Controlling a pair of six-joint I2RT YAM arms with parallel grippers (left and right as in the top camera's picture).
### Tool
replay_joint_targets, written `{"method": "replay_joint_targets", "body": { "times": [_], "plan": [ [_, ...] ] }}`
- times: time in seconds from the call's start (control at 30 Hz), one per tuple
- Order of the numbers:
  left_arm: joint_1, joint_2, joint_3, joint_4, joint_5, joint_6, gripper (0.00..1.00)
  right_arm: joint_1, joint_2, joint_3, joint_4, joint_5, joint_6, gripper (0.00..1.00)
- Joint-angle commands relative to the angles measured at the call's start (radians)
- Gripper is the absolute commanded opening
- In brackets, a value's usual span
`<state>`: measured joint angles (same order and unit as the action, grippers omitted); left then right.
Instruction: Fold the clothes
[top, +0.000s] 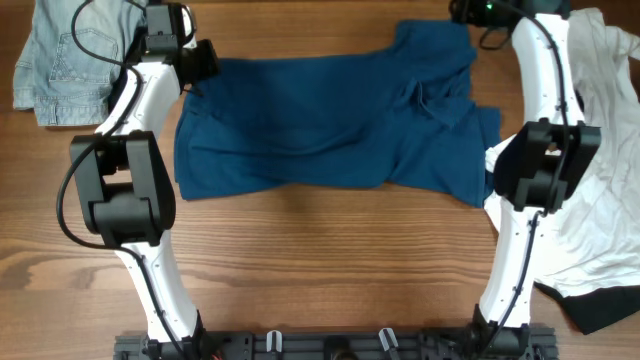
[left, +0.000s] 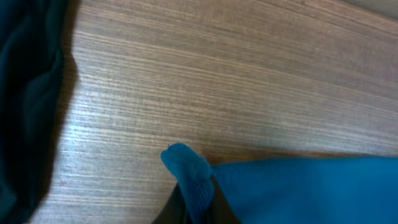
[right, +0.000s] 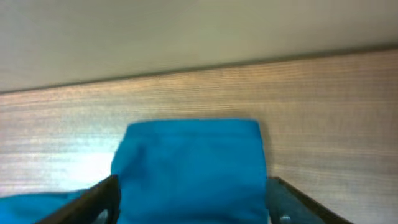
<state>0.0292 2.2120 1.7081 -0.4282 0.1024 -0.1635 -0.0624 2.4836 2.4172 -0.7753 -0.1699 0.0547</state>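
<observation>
The dark blue T-shirt (top: 320, 120) lies spread across the middle of the table, rumpled at its right side. My left gripper (top: 203, 62) is at the shirt's far left corner, shut on a pinch of blue fabric (left: 191, 177). My right gripper (top: 465, 18) is at the shirt's far right corner. Its fingers stand wide apart on either side of a flat fold of the shirt (right: 193, 168). A pale denim piece (top: 60, 60) lies at the far left. A white shirt (top: 600, 150) lies at the right, with a black garment (top: 612, 305) at its near end.
The wooden table (top: 320, 260) has bare wood in front of the shirt. The table's far edge (right: 249, 61) runs just beyond the right gripper. A dark cloth (left: 25, 93) fills the left edge of the left wrist view.
</observation>
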Motion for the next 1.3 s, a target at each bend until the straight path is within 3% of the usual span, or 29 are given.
{"method": "replay_joint_targets", "body": {
  "times": [0.0,0.37,0.67,0.77,0.9,0.93,1.27],
  "plan": [
    [-0.008,-0.020,-0.002,-0.020,0.020,-0.006,0.04,0.055,0.037,0.016,0.047,0.075,-0.042,0.79],
    [-0.017,-0.020,-0.002,-0.080,0.015,-0.005,0.04,0.104,0.244,0.016,0.220,0.112,0.043,0.80],
    [-0.017,-0.020,-0.002,-0.082,0.005,-0.002,0.04,0.100,0.296,0.016,0.248,0.142,0.076,0.79],
    [-0.017,-0.020,-0.002,-0.082,0.005,-0.002,0.04,0.100,0.298,0.016,0.247,0.151,0.080,0.47],
    [-0.017,-0.020,-0.002,-0.082,0.005,-0.002,0.04,0.100,0.298,0.016,0.238,0.202,0.109,0.12],
    [-0.017,-0.020,-0.002,-0.082,0.004,-0.002,0.04,0.100,0.298,0.016,0.237,0.204,0.109,0.07],
    [-0.016,-0.020,-0.002,-0.074,-0.041,-0.002,0.04,0.101,0.252,0.017,0.212,0.200,0.109,0.04]
  ]
}}
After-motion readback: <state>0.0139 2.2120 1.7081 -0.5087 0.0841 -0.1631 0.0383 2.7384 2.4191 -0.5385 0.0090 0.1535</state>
